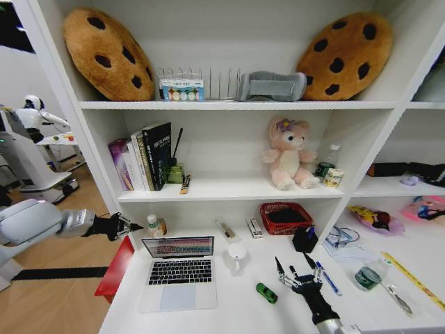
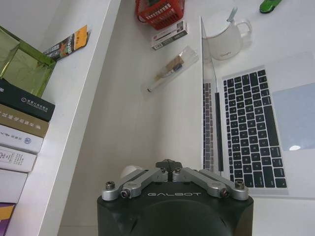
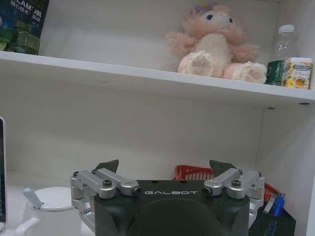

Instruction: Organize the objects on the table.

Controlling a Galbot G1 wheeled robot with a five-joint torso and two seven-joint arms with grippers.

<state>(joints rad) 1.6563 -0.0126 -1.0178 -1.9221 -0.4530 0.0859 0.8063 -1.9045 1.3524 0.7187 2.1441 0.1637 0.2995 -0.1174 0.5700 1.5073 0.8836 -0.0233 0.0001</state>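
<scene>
Slim silver laptop (image 1: pixel 179 271) sits open on white table (image 1: pixel 236 306) — right gripper (image 1: pixel 295 273) fingers apart nr tiny green toy car (image 1: pixel 265 293); left gripper (image 1: pixel 132 226) fingers together.

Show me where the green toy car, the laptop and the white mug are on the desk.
green toy car (image 1: pixel 265 293), head view, on the middle of its roof.
laptop (image 1: pixel 179 271), head view, on the middle of its keyboard.
white mug (image 2: pixel 224 40), left wrist view, on the side of its body.
</scene>
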